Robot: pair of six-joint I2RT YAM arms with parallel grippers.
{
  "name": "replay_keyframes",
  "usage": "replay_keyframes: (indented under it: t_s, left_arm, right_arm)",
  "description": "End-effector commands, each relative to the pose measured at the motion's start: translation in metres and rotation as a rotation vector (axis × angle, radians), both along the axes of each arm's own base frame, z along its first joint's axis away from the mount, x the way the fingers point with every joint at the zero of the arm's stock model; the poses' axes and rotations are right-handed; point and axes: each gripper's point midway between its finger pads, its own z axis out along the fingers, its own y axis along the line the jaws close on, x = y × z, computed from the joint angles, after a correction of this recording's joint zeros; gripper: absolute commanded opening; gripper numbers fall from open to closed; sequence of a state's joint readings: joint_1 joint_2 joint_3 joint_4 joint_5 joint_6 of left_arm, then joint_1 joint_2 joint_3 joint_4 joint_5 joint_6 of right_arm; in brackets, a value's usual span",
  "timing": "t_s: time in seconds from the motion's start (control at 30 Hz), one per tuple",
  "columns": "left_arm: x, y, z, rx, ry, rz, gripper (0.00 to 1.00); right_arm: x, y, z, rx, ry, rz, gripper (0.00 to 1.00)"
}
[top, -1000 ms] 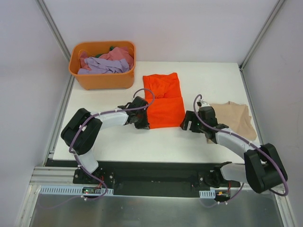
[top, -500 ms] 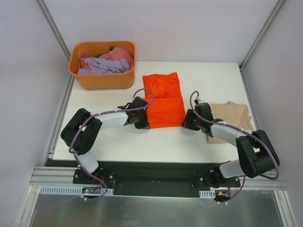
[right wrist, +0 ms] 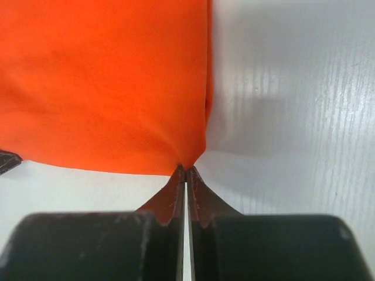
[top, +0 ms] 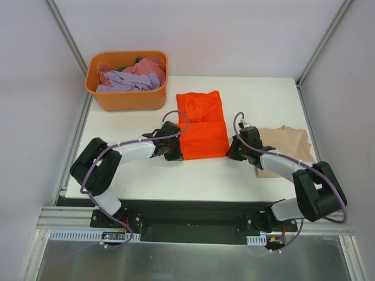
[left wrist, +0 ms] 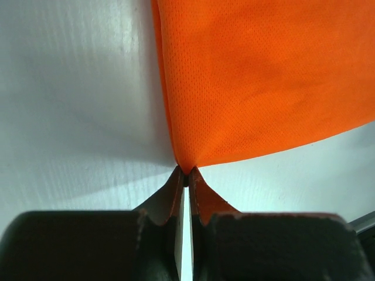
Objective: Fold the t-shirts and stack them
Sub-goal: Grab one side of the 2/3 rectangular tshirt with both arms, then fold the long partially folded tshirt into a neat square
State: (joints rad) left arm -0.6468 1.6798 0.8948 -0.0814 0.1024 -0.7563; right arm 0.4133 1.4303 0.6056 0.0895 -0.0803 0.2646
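Fingers, left arm: the left fingers (top: 174, 153) (left wrist: 180, 182) are pressed fully together on the near left corner of the orange t-shirt (top: 202, 126) (left wrist: 263, 76), and the cloth rises to a small peak at their tips.
Fingers, right arm: the right fingers (top: 232, 151) (right wrist: 180, 180) are pinched tight in the same way on the near right corner of that shirt (right wrist: 99, 76) (the pinch itself shows only in the wrist views).
Tabletop (top: 193, 175): white and flat, with both arms reaching low across it from the near edge.
Orange t-shirt: lies in the middle as a long, narrow rectangle running away from the arms. Its near half is smooth, its far half is wrinkled, and a line crosses it between the two.
Basket (top: 126, 100): orange plastic, at the far left corner, well apart from both arms.
Beige t-shirt (top: 290, 146): lies flat at the right side, partly under the right arm.
Basket contents: crumpled lilac and pink clothes (top: 130, 78).
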Motion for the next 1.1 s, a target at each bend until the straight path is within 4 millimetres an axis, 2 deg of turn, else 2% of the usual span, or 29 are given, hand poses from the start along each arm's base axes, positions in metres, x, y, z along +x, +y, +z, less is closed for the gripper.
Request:
replay_keyframes:
  t_s: [0.0, 0.2, 0.5, 0.6, 0.7, 0.83, 0.9, 1.07]
  left_arm:
    - [-0.009, 0.009, 0.027, -0.013, -0.077, -0.024, 0.0]
    - [-0.045, 0.02, 0.053, -0.073, -0.113, -0.055, 0.0]
    - [-0.114, 0.028, 0.104, -0.269, -0.189, -0.145, 0.0]
    - [-0.135, 0.029, 0.125, -0.38, -0.217, -0.2, 0.0]
    - [-0.15, 0.031, 0.143, -0.465, -0.256, -0.238, 0.0]
    - [-0.156, 0.035, 0.162, -0.527, -0.317, -0.242, 0.0]
    - [-0.153, 0.037, 0.167, -0.526, -0.344, -0.224, 0.0]
    - [-0.135, 0.036, 0.164, -0.454, -0.355, -0.185, 0.0]
  right_arm:
    - [-0.015, -0.004, 0.036, -0.031, -0.062, 0.059, 0.01]
    - [-0.069, 0.013, 0.067, 0.104, -0.01, 0.195, 0.01]
    - [-0.175, 0.032, 0.129, 0.326, 0.138, 0.48, 0.01]
    - [-0.202, 0.04, 0.153, 0.433, 0.159, 0.567, 0.01]
    - [-0.224, 0.044, 0.167, 0.512, 0.186, 0.64, 0.01]
    - [-0.233, 0.045, 0.173, 0.556, 0.2, 0.644, 0.01]
    - [-0.228, 0.045, 0.177, 0.558, 0.163, 0.613, 0.01]
    - [-0.21, 0.036, 0.179, 0.492, 0.063, 0.516, 0.01]
